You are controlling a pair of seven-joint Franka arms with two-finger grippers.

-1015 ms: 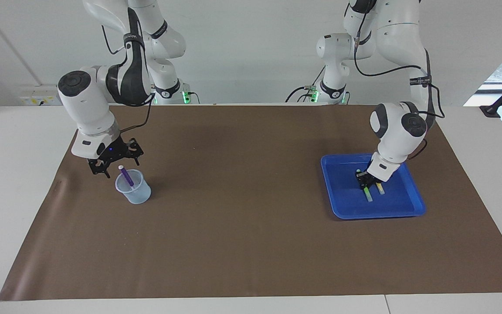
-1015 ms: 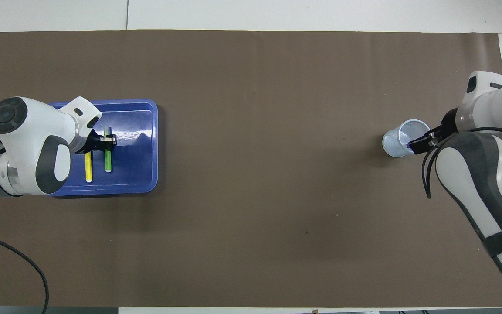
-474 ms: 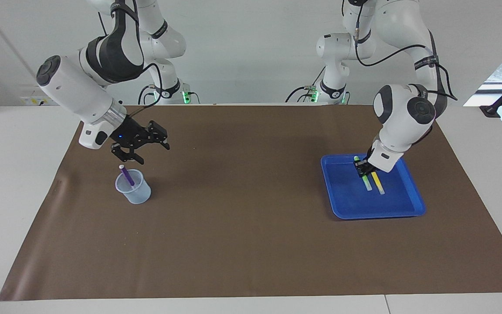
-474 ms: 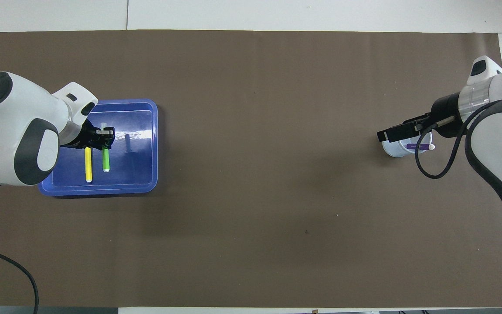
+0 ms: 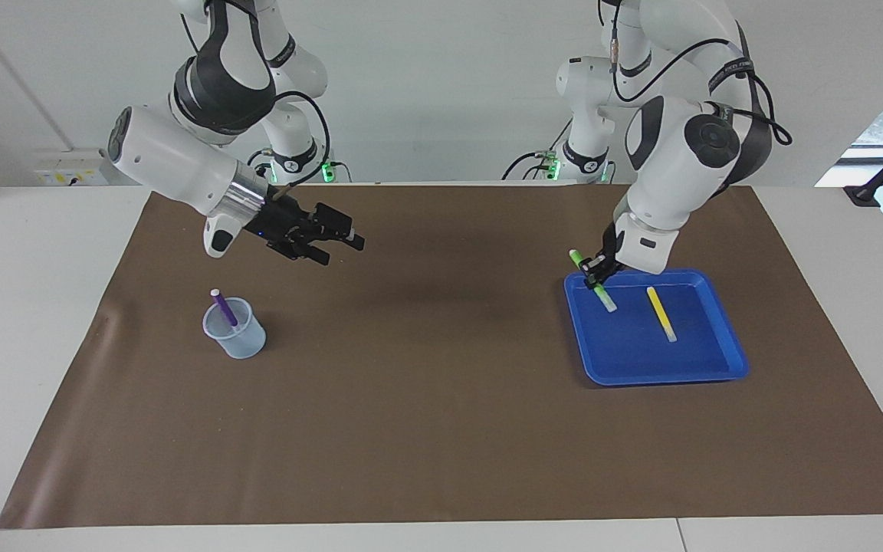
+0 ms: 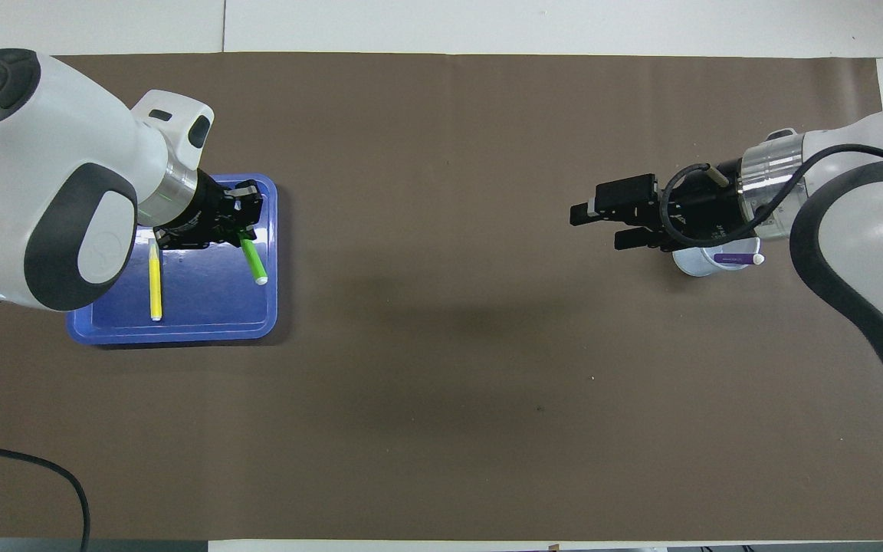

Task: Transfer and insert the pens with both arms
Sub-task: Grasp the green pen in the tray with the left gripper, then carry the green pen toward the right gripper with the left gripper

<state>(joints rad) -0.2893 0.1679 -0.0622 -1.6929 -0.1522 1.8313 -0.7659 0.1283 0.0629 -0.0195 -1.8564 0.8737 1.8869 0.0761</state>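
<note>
My left gripper (image 5: 593, 270) (image 6: 241, 230) is shut on the green pen (image 5: 604, 295) (image 6: 252, 261). It holds the pen tilted in the air over the edge of the blue tray (image 5: 664, 377) (image 6: 181, 335), pale cap downward. The yellow pen (image 5: 661, 313) (image 6: 155, 280) lies flat in the tray. Toward the right arm's end stands a clear cup (image 5: 236, 337) (image 6: 693, 264), and the purple pen (image 5: 223, 307) (image 6: 736, 259) leans in it. My right gripper (image 5: 343, 251) (image 6: 595, 230) hangs open and holds nothing, over the mat beside the cup toward the table's middle.
A brown mat (image 5: 441, 399) covers the table between cup and tray. The white bases of my two arms, with green lights (image 5: 296, 161), stand at the robots' edge of the table.
My left gripper has lifted the green pen off the tray floor and carried it toward the tray's inner edge. My right gripper has risen from beside the cup and swung toward the middle, still open.
</note>
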